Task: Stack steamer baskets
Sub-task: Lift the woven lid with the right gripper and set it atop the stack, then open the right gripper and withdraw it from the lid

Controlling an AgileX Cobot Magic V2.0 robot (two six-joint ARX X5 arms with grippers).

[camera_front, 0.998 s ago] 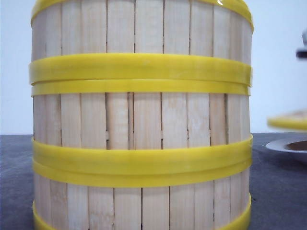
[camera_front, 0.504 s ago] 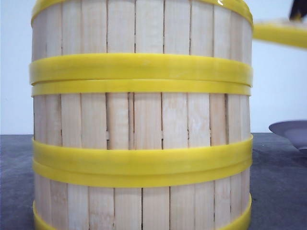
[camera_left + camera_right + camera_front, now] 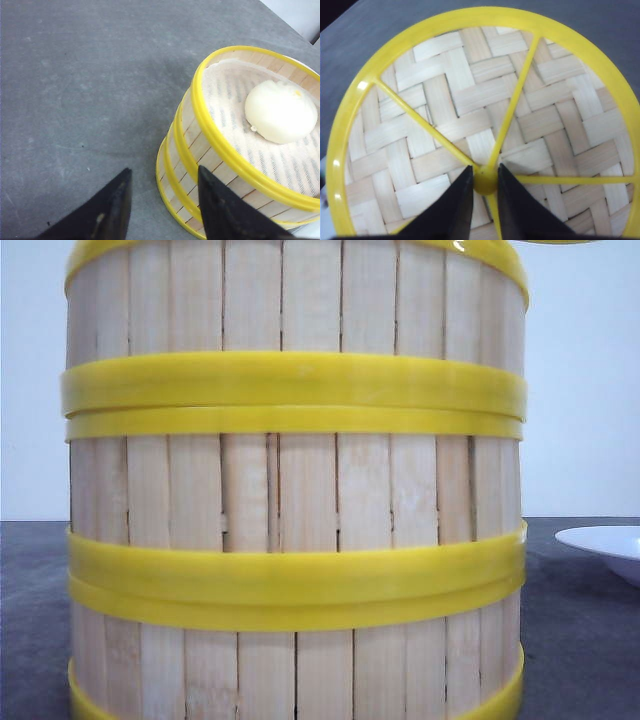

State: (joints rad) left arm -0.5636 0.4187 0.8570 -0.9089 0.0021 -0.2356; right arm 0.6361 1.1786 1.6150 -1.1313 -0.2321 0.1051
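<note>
Standing upright on the gray table [image 3: 75,75], the steamer baskets [image 3: 295,490] rise three high in one vertical column, a white bun [image 3: 280,111] on the cloth lining of the top one. The left gripper [image 3: 162,202] hangs released just beside the stack's wall. The right gripper [image 3: 485,187] pinches the center knob of the woven lid [image 3: 485,120]. A white plate [image 3: 605,543] sits near the stack, against a pale wall [image 3: 580,390].

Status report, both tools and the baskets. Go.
Left tool open, beside stacked baskets. Right tool shut on lid hub. Bun in top basket.
</note>
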